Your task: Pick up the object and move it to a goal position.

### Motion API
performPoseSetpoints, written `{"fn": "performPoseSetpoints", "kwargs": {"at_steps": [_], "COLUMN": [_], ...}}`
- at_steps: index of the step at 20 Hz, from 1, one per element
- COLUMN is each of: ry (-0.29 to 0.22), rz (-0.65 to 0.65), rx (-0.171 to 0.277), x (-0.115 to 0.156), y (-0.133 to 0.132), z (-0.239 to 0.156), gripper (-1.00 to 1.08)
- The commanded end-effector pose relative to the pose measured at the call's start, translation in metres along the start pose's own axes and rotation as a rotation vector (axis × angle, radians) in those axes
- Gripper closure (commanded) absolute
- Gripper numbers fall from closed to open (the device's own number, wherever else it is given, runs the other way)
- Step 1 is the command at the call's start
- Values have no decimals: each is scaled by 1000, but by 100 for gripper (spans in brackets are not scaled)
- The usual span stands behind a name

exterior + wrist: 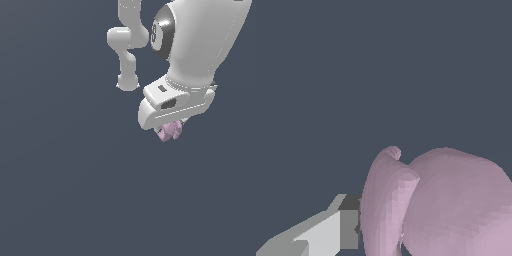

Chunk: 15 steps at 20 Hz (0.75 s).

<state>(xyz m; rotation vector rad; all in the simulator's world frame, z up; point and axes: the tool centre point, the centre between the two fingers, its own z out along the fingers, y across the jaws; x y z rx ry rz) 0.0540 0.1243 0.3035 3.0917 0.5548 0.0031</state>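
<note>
Arm: a white, glossy, jointed robot arm [200, 40] is seen in the upper right of the exterior view, with further links [127, 50] behind it toward the exterior view's left.

Claw: the white claw [171, 129] is pointed downward beneath a broad white wrist housing [170, 102]. Its fingers are mostly hidden in the exterior view. In the wrist view one pale grey finger with a dark pad [348, 227] is seen pressed against the side of the object.

Claw state: the claw is closed onto the object, which is gripped between its fingers; the second finger cannot be made out in either view.

Object: a small, pale pink-lilac, lumpy object of lobed shape [169, 132] is seen just below the wrist housing, narrower than the housing. In the wrist view it [446, 205] appears as two rounded lobes, a narrow upright one next to the finger pad and a larger bulging one beside it.

Object position: it is held in the air, apart from any surface.

Surroundings: a plain, dark blue-grey backdrop [60, 175] fills both views; no bench edge can be told.
</note>
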Motion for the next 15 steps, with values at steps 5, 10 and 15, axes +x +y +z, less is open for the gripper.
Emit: {"fn": "performPoseSetpoints", "kwargs": {"at_steps": [5,10,15], "ry": [-2,-2,-2], "rz": [1,1,1], "rx": [1,1,1], "x": [12,17,18], "y": [-12,-16,-17], "z": [-31,-42,-45], "gripper": [108,108,108]}}
